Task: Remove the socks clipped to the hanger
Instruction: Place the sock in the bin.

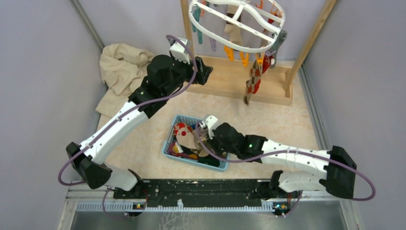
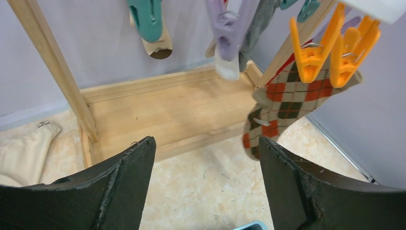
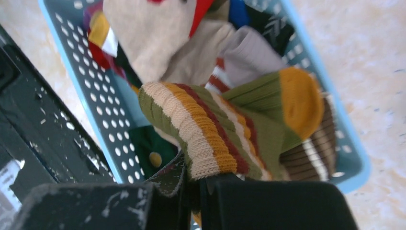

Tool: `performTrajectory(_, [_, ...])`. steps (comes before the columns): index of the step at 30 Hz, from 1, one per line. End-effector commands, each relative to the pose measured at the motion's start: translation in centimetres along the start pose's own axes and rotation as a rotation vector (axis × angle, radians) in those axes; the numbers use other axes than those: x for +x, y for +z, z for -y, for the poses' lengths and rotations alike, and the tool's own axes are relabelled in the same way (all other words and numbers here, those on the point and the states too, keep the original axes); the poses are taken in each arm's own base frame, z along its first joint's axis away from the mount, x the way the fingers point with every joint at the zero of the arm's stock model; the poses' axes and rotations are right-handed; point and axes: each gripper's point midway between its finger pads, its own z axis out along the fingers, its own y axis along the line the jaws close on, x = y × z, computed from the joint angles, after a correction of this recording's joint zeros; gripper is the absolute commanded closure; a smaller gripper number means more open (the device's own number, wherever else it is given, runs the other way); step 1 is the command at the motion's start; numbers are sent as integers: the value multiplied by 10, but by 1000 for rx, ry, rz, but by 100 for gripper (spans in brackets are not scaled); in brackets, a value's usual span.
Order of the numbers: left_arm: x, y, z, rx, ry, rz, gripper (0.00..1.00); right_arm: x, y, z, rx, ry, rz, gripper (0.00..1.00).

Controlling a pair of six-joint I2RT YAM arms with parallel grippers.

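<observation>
The white oval hanger (image 1: 238,25) hangs from the rack at the top, with orange, teal and purple clips. An orange-and-brown argyle sock (image 1: 253,82) hangs from orange clips (image 2: 311,53) and shows in the left wrist view (image 2: 287,103). A beige sock (image 2: 157,47), a white one (image 2: 226,67) and a grey one (image 2: 258,26) also hang clipped. My left gripper (image 1: 205,72) is open and empty (image 2: 206,146), high, to the left of the argyle sock. My right gripper (image 3: 197,184) is shut on a green sock with orange stripes (image 3: 230,127), over the blue basket (image 1: 168,142).
The blue basket (image 3: 91,72) holds several loose socks. The light wooden rack frame (image 1: 225,79) stands at the back, with its base board (image 2: 172,110) ahead of the left gripper. A large beige cloth (image 1: 119,69) lies at the back left. Grey walls close in both sides.
</observation>
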Motion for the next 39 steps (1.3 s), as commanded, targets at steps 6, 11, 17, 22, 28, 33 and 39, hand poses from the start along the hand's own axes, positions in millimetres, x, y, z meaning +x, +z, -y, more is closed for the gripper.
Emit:
performTrajectory(6, [1,-10,0,7,-17,24,15,18,21,-18,-2,97,-37,84])
performTrajectory(11, [9,-12,-3,-1,-16,11,14,14,13,-7,64,114,-59,57])
performTrajectory(17, [13,-17,-5,-11,-19,6,14,-26,-7,7,139,118,28,47])
performTrajectory(22, [10,-21,-5,-9,-20,12,14,-37,-11,21,217,104,62,45])
performTrajectory(28, [14,-21,-4,-1,-21,1,14,-22,14,21,233,75,5,44])
performTrajectory(33, [14,-21,-4,-1,-23,3,14,12,46,28,271,76,-83,47])
performTrajectory(39, [16,-22,-6,-9,-16,-1,14,58,73,25,277,63,-218,50])
